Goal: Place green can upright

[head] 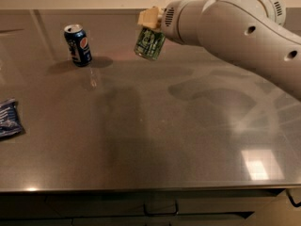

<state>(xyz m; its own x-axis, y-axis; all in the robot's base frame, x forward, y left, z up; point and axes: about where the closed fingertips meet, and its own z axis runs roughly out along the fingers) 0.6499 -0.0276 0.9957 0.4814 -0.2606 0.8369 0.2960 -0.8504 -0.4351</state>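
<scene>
The green can [150, 43] hangs in the air above the far middle of the grey table [141, 140], tilted a little, its lower end clear of the surface. My gripper [151, 26] is shut on the can's upper part; its pale fingers [147, 17] show above the can. The white arm [235, 29] reaches in from the right and hides the rest of the gripper.
A dark blue Pepsi can [77, 44] stands upright at the far left, left of the green can. A blue snack bag [8, 118] lies at the table's left edge. The table's front edge runs along the bottom, with drawers below.
</scene>
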